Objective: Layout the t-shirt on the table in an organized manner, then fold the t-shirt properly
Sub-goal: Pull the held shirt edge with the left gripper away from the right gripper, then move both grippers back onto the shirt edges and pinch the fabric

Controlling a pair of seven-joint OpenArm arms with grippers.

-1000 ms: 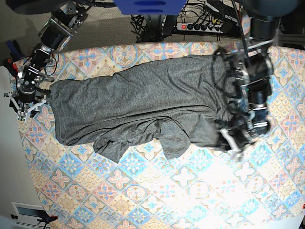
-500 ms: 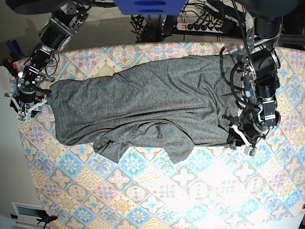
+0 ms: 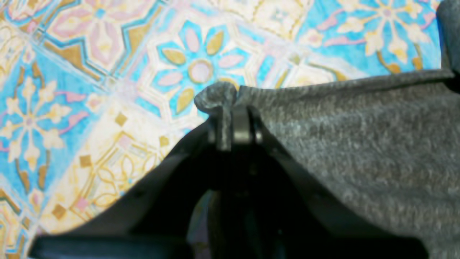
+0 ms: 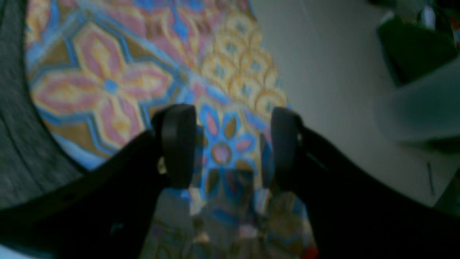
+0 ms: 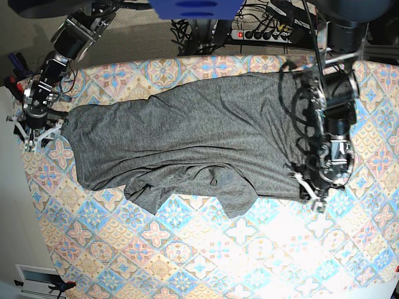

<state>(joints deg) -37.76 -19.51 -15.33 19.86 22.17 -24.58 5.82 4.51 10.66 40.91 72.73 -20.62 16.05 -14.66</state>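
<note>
Fabric fills the middle of the tabletop [image 5: 206, 249]: the t-shirt [image 5: 187, 143] lies spread with its long axis running across the base view, from the right gripper [image 5: 34, 134] at one end to the left gripper [image 5: 313, 193] at the other. The garment's edge nearer the camera is uneven, with a loose flap and a rumpled fold hanging out from the main body roughly midway between the two grippers. The left gripper is clenched on the t-shirt's corner; in the left wrist view the jaws are pressed together with a small bunched nub of grey cloth [image 3: 215, 99] poking out beyond the fingertips [image 3: 241, 126], and the rest of the shirt stretches away to that gripper's right side of the view while patterned cloth shows ahead and to the other side. The right gripper is released, its two pads [image 4: 178, 144] standing well apart with only the patterned tabletop between them; it sits at the tabletop's edge, just beside the t-shirt's far end, whose grey fabric shows at the margin of the right wrist view without being touched.
</note>
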